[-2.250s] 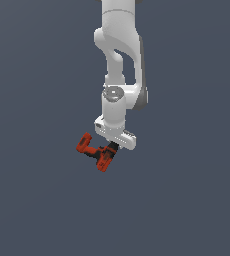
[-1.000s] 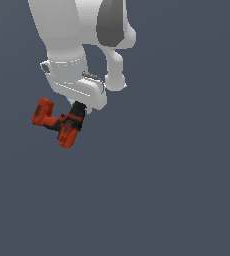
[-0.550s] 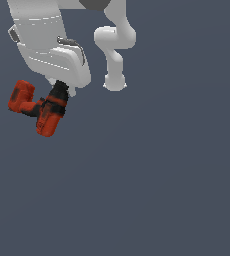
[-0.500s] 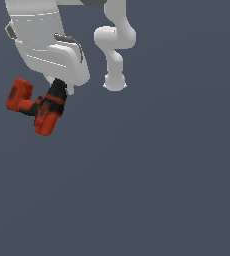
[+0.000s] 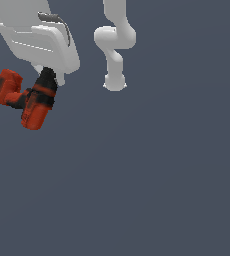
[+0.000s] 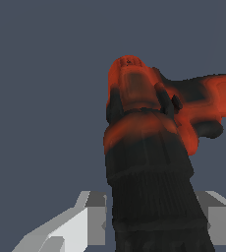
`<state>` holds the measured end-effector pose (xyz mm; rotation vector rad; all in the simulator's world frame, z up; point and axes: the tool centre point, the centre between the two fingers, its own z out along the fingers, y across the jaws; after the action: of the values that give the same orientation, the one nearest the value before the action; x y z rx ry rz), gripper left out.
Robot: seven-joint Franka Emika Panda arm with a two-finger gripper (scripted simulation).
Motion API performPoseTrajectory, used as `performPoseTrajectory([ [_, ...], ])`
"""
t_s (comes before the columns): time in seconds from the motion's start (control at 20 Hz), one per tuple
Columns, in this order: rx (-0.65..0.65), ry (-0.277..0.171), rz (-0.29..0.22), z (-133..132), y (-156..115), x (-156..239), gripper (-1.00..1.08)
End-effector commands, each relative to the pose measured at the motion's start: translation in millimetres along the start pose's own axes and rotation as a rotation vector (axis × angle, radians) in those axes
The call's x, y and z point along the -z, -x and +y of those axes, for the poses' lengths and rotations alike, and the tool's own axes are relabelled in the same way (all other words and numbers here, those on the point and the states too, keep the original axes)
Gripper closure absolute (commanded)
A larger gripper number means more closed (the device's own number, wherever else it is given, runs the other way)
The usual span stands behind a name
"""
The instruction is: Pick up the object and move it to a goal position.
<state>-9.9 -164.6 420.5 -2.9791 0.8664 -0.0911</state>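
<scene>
Drill (image 5: 31, 100) hangs in mid-air at the exterior view's upper left, nothing under it but plain grey backdrop. I see the gripper (image 5: 48, 75) pinching its black chuck end, red body pointing down and away, boxy battery base jutting toward the exterior view's left. Wrist view: white fingers (image 6: 88, 216) flank the chuck on both sides, pressed against the drill (image 6: 144, 147).

All I see around me is a plain, dark grey-blue backdrop (image 5: 162, 175), the same flat tone left, right, near and far. It carries no markings or edges.
</scene>
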Motion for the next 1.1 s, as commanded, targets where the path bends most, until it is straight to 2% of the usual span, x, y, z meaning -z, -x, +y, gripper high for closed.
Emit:
performPoseTrajectory([
  [0.0,0.001,-0.003,0.008,0,-2,7,1.08],
  [0.35,0.000,0.000,0.000,0,-1,4,1.08],
  [1.05,0.000,0.000,0.000,2,-5,42,1.08],
])
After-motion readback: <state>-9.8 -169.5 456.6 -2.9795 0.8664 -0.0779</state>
